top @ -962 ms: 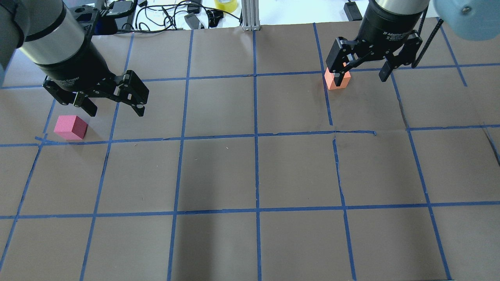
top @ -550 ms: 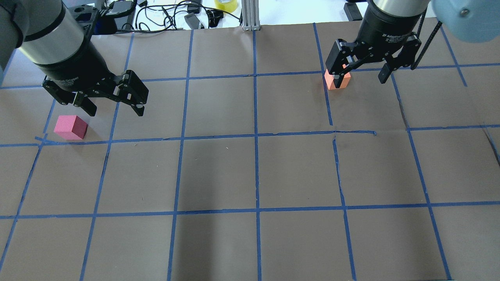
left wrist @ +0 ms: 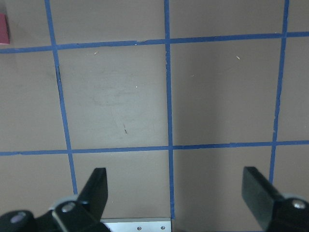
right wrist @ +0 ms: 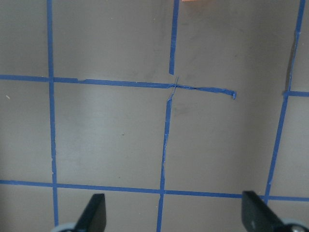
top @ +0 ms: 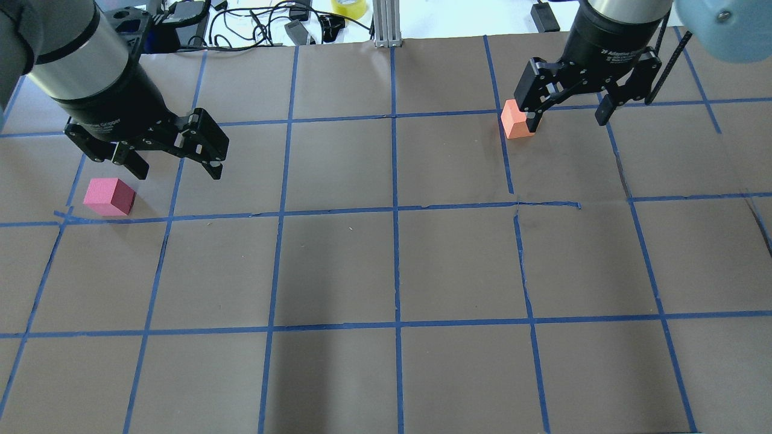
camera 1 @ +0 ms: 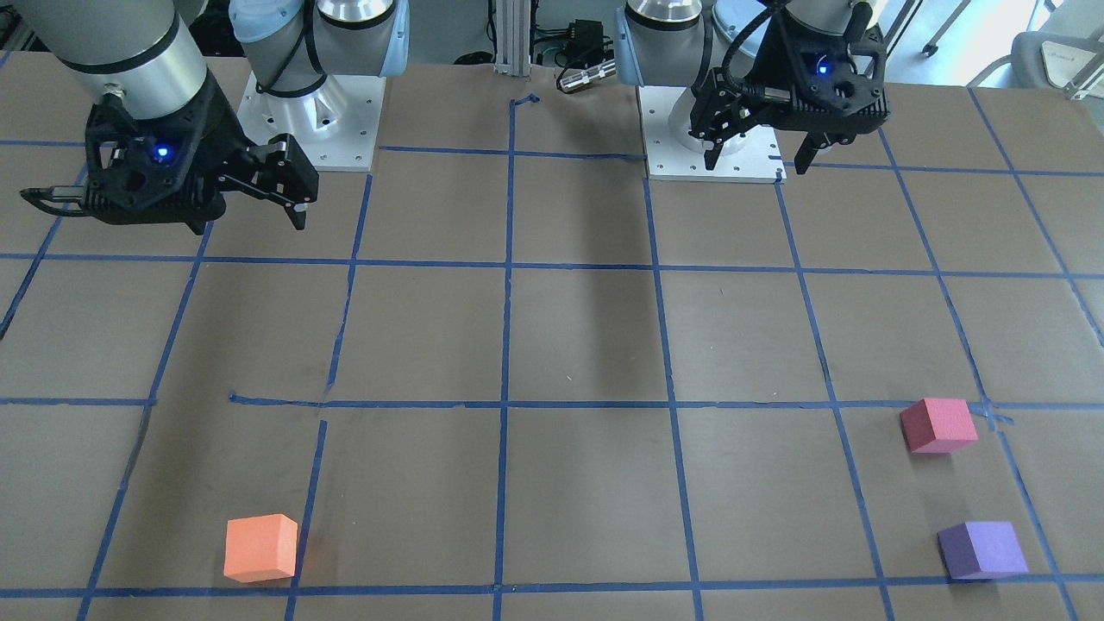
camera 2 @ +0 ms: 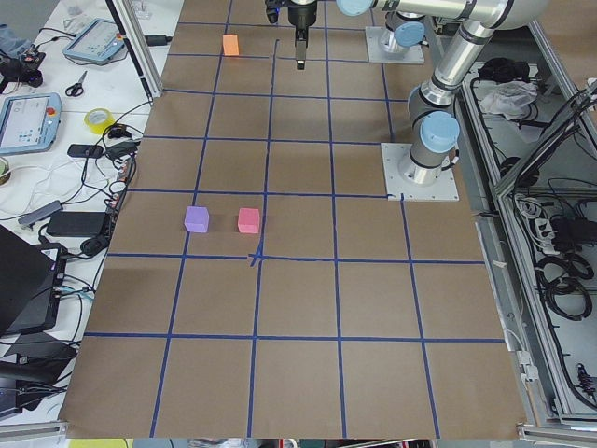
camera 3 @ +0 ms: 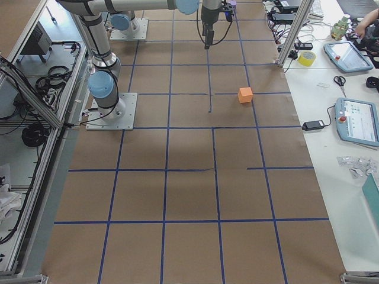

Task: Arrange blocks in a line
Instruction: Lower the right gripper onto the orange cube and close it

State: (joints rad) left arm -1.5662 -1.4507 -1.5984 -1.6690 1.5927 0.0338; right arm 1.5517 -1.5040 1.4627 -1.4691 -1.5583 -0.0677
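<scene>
1. Brown paper-covered table (top: pixel 338 265) was seen, marked off with a blue tape grid (top: pixel 338 211); cables (top: pixel 253 24) were noted past the far edge.
2. Left gripper (top: pixel 178 173) was held raised with jaws spread wide and nothing between them. Right gripper (top: pixel 566 122) was likewise spread and empty.
3. Orange block (top: pixel 517 120) was sat alone at far right. Pinkish-red block (top: pixel 109 196) was at far left, with purple block (camera 1: pixel 982 549) just beyond it, near but apart. No line was formed yet.
4. Risk: purple block was hidden behind the left arm in the overhead view, so a descent could be misjudged and the cube nudged or tipped by a fingertip.
5. Risk: pinkish-red and purple were close together, so the neighbour could be knocked by wide-spread jaws.
6. Risk: orange was well apart from the others, so a long carry was judged needed. A light cube could be dropped or set down crooked.
7. Blocks were judged to be matte foam: soft, sharp-edged cubes, likely squashed if clamped hard. Paper was matte and slightly creased; tape was broken in places. Gripper fingers (top: pixel 212 163) were hard, black and blunt-tipped.
</scene>
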